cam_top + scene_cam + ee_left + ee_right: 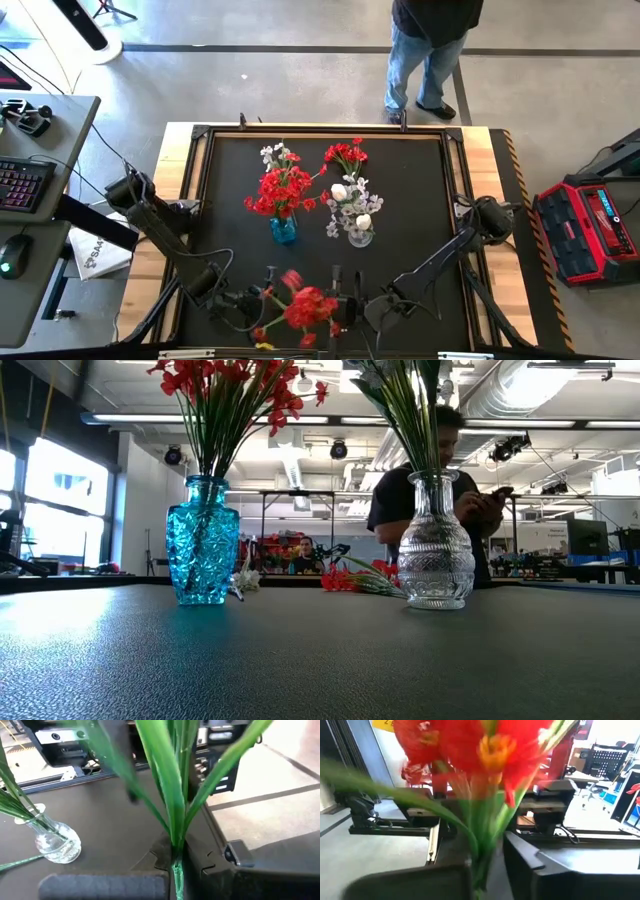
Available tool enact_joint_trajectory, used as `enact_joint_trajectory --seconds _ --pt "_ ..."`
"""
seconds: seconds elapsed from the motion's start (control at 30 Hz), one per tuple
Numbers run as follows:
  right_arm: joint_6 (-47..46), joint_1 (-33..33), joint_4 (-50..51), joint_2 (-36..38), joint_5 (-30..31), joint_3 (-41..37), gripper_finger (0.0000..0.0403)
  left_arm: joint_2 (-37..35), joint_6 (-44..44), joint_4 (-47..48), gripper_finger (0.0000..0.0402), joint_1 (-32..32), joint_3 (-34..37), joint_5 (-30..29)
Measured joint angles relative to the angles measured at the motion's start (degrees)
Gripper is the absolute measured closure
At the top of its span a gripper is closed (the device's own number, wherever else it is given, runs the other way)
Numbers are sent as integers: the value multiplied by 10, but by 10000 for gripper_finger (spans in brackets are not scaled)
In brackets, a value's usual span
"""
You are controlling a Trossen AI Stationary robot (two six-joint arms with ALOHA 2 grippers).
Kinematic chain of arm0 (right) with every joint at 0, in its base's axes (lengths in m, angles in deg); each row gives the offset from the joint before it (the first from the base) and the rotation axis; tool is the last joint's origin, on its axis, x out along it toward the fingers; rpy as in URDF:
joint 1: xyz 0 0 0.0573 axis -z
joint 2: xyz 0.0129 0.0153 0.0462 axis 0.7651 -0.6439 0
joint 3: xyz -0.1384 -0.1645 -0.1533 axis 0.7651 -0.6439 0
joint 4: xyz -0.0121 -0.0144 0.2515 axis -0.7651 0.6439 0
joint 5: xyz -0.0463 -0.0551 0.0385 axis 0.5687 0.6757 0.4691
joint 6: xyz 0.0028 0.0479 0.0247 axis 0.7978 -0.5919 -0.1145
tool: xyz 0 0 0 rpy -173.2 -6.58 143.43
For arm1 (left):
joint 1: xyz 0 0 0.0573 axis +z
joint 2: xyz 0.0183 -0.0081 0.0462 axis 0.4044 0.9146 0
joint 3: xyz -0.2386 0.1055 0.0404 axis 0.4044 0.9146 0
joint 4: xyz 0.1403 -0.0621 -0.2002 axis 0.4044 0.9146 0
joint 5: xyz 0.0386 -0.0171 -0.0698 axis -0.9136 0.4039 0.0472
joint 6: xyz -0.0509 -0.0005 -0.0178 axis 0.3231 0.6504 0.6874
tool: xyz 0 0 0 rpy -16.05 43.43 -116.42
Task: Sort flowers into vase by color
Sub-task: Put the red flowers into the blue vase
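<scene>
At the near edge of the black table, the two grippers met over one red flower sprig. The left gripper was clamped tight on the sprig's green stem, which ran up between its dark fingers in the left wrist view, long leaves fanning out above. The right gripper sat just beside the blossoms on the other side; its fingers stood a little apart with the stem passing between them, and whether they were pressing on it could not be told (the red blossoms filled much of that wrist view).

Farther back, near the middle of the table, a blue glass vase held a bunch of red flowers with one white sprig lying behind it. Beside it a clear glass vase held white flowers, and a red sprig lay on the table behind that vase. In the low view both vases stood upright, well apart.

Beyond the far edge of the table stood a person in jeans, holding a phone.
</scene>
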State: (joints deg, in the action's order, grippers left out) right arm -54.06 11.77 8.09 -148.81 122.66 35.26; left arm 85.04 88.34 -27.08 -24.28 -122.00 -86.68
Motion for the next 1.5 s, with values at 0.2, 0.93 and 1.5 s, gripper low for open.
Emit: enact_joint_trajectory --seconds 0.2,0.93,1.5 --pt "-25 -28 53 33 29 0 243 0 73 44 399 -33 0 -32" --pt "-232 -115 223 8 177 0 215 -155 106 313 401 -76 0 -392" --pt "-202 -113 200 8 183 0 220 -166 -114 248 401 55 0 -84"
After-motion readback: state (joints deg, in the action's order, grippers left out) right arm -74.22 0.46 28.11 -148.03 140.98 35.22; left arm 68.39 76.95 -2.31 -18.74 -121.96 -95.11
